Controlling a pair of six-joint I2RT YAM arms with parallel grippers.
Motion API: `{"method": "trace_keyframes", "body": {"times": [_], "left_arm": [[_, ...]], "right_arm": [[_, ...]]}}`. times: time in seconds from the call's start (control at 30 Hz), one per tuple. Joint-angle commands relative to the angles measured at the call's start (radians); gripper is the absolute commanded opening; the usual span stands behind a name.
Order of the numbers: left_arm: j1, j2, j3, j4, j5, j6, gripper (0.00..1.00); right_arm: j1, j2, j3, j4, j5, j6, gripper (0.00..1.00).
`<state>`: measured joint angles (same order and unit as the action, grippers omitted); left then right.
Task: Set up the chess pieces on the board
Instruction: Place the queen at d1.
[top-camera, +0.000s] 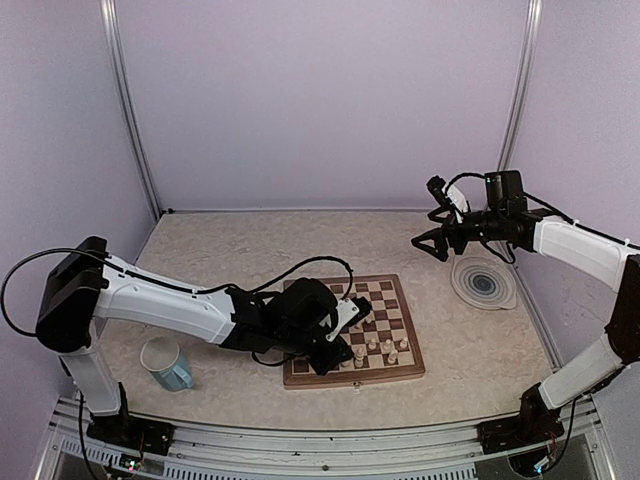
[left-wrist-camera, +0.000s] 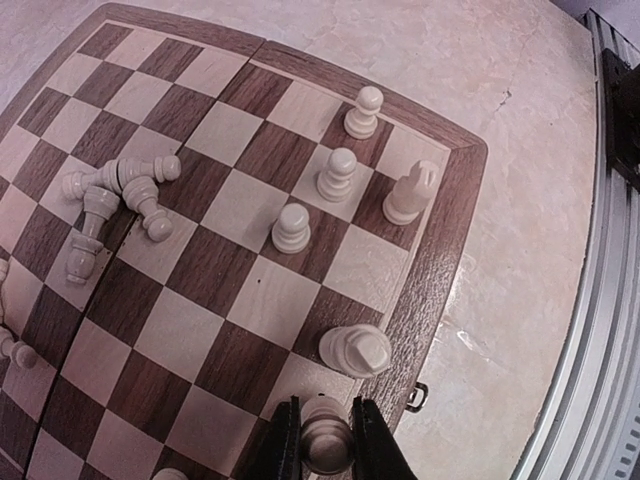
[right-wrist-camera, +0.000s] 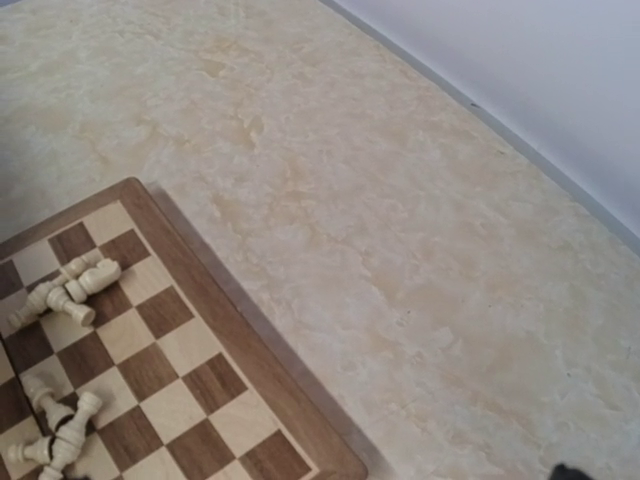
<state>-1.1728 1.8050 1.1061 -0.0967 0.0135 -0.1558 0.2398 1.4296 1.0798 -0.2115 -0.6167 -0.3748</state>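
The board lies in the middle of the table. My left gripper is low over its near edge row, shut on a cream chess piece that stands upright between the fingers. Several cream pieces stand near that corner, among them a pawn and a taller piece. A pile of fallen pieces lies mid-board. My right gripper hangs open and empty high over the table, right of the board. In the right wrist view the board's corner and fallen pieces show.
A light blue cup stands left of the board by the left arm. A round grey-blue ringed plate lies to the right, under the right arm. A metal clasp sticks out of the board's near edge. The table's front rail runs close by.
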Motion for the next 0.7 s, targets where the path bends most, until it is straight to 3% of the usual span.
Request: {"method": "trace_keyframes", "body": {"times": [0.0, 0.47, 0.67], "left_arm": [[0.012, 0.022, 0.031, 0.014, -0.010, 0.002, 0.10], [0.013, 0.051, 0.041, 0.014, -0.040, -0.001, 0.14], [0.009, 0.051, 0.037, 0.014, -0.049, -0.009, 0.24]], "right_arm": [[-0.008, -0.016, -0.011, 0.007, -0.021, -0.014, 0.99], [-0.009, -0.011, -0.012, 0.000, -0.044, -0.026, 0.99], [-0.009, -0.010, -0.014, -0.002, -0.051, -0.027, 0.99]]}}
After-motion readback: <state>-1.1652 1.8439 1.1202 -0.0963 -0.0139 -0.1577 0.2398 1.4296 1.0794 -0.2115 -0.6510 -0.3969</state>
